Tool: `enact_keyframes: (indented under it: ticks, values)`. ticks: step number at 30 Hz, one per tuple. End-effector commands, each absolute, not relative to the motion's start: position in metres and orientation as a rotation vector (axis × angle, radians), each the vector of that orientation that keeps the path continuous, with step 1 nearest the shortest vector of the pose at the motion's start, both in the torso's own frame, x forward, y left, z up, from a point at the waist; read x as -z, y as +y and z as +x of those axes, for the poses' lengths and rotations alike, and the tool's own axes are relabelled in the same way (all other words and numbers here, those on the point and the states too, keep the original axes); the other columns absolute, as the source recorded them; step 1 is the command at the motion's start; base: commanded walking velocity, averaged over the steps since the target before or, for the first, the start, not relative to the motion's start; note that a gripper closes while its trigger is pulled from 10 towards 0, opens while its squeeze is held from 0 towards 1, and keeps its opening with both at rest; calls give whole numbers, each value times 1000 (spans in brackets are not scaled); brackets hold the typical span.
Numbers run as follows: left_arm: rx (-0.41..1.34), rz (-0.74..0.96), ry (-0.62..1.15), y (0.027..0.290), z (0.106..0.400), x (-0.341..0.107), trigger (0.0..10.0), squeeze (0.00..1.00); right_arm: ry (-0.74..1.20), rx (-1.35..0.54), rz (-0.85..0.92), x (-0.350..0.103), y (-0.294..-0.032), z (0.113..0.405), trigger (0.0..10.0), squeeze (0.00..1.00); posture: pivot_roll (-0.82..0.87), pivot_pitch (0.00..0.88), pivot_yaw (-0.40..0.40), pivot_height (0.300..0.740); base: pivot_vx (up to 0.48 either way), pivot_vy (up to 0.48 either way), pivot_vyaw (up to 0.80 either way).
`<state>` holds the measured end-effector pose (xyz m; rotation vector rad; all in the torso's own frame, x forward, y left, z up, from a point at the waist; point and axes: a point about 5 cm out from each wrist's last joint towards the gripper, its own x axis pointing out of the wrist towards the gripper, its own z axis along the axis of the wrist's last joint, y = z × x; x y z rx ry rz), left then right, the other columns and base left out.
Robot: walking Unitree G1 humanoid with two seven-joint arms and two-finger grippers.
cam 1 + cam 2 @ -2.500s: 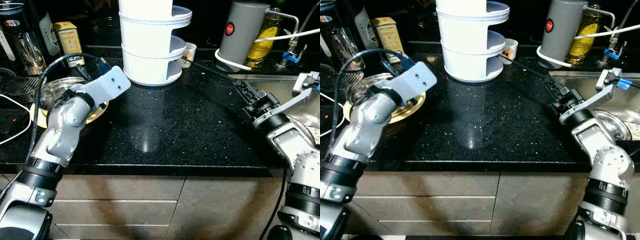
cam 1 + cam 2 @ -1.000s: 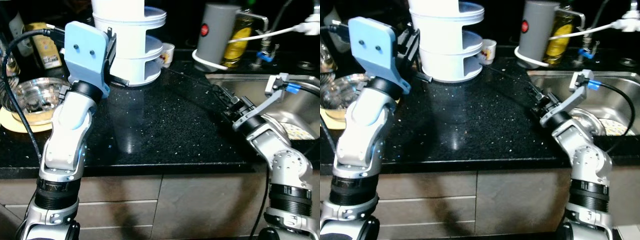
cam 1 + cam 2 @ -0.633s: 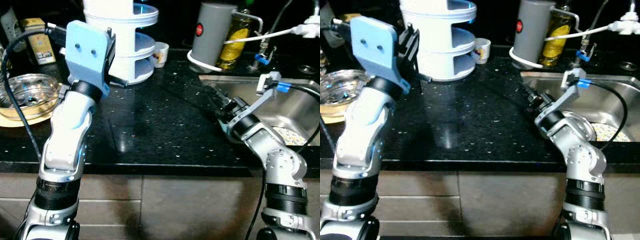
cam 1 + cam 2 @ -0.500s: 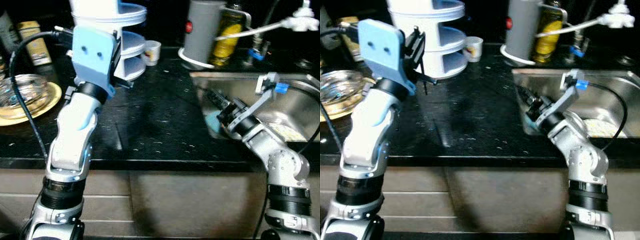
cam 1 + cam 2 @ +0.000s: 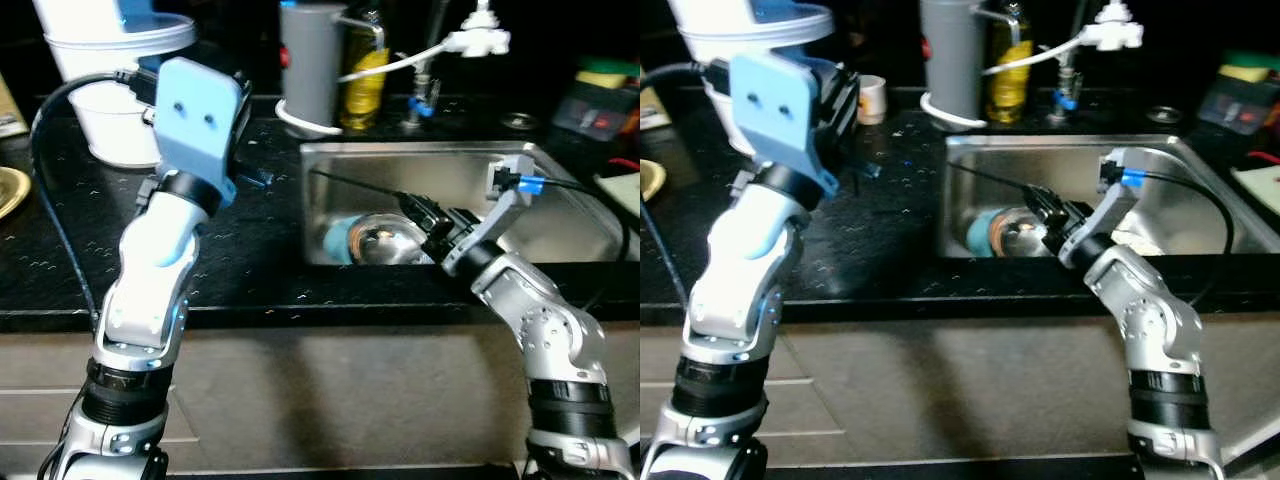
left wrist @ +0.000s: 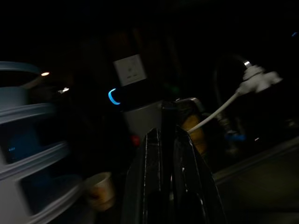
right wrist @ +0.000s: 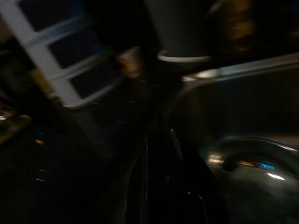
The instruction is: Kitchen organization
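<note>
The right gripper (image 5: 355,185) reaches out over the sink (image 5: 520,165), its black fingers (image 5: 345,181) holding a long, thin black tool that points toward ten o'clock. Below them, on the sink floor at about seven o'clock from the fingertips, lies a shiny steel bowl (image 5: 385,240) on its side, with a blue-rimmed thing (image 5: 338,238) touching its left edge.

The left gripper (image 6: 163,140) is raised above the black counter (image 5: 60,270), its blue wrist plate (image 5: 198,118) facing the camera. In the left wrist view its fingers (image 6: 150,154) stand nearly together, with only a narrow slit between them, and grip a thin dark object.

Behind the sink, at twelve o'clock, stands a grey jug (image 5: 310,65) with a yellow bottle (image 5: 365,80) just beside it and a white tap (image 5: 470,40) farther right. A white tiered rack (image 5: 110,90) stands at the counter's back left, and a small cup (image 5: 871,98) sits near it.
</note>
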<state>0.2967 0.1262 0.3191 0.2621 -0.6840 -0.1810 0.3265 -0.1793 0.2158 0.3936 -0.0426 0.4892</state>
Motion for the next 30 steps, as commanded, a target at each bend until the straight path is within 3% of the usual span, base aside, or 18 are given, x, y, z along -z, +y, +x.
enact_keyframes:
  ticks: [1, 18, 22, 30]
  values:
    - [173, 269, -658, 129, 299, -314, 10000, 0, -29, -480, 322, -214, -175, 326, 10000, 0, 22, 0, -66, 740, 0, -420, 0]
    - [85, 311, -745, 144, 305, -317, 10000, 0, -17, -451, 220, -210, -170, 328, 10000, 0, 21, 0, -65, 740, 0, -49, 0]
    - [231, 168, -733, 142, 310, -307, 10000, 0, -20, -445, 214, -211, -170, 327, 10000, 0, 15, 0, -64, 740, 0, 0, 0]
    - [273, 70, -619, 152, 335, -272, 10000, 0, -42, -439, 199, -217, -172, 325, 10000, 0, -23, 0, -60, 740, 0, 0, 0]
